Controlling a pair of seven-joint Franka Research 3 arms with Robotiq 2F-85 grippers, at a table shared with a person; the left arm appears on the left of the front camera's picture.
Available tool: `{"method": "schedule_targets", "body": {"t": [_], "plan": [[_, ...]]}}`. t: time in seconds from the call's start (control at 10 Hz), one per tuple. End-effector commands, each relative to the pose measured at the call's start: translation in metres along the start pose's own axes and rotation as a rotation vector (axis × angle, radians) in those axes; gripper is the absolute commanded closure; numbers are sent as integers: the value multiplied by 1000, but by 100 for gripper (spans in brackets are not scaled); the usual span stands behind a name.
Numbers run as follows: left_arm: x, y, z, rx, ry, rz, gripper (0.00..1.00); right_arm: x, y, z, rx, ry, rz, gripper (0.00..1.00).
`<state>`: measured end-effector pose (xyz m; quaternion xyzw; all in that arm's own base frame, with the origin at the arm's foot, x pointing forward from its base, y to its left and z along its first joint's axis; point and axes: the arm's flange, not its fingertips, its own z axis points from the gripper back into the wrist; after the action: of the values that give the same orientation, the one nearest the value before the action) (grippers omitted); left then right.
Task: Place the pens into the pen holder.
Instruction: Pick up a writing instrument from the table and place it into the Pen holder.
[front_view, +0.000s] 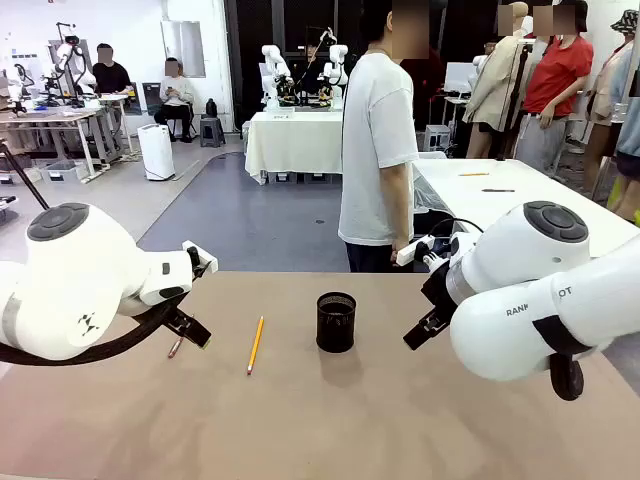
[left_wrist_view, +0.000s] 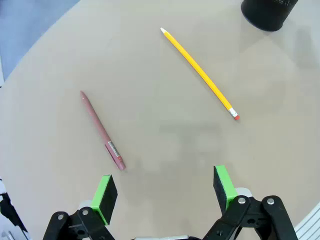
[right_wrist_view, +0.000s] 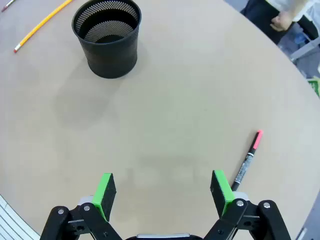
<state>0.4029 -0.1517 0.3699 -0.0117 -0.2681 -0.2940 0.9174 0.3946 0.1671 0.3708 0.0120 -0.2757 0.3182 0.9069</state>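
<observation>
From the front, I see the black mesh pen holder (front_view: 336, 321) standing mid-table, with the yellow pencil (front_view: 256, 344) lying to its left.

On the left wrist, my left gripper (left_wrist_view: 165, 192) is spread wide and holds nothing. A reddish-brown pen (left_wrist_view: 102, 131) lies near one finger.

On the right wrist, my right gripper (right_wrist_view: 164, 192) is spread wide too. A black pen with a pink tip (right_wrist_view: 246, 162) lies just beside one finger.

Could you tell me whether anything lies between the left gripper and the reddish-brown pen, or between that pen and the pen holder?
Nothing visible separates left gripper and reddish-brown pen. The yellow pencil lies flat between that pen and the pen holder.
</observation>
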Motion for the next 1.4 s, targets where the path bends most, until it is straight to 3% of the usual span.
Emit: {"method": "schedule_targets", "body": {"t": [0.0, 1.3], "plan": [[0, 0, 0, 0, 0, 0, 0, 0, 0, 0, 0, 0, 0, 0], [0, 0, 0, 0, 0, 0, 0, 0, 0, 0, 0, 0, 0, 0]]}}
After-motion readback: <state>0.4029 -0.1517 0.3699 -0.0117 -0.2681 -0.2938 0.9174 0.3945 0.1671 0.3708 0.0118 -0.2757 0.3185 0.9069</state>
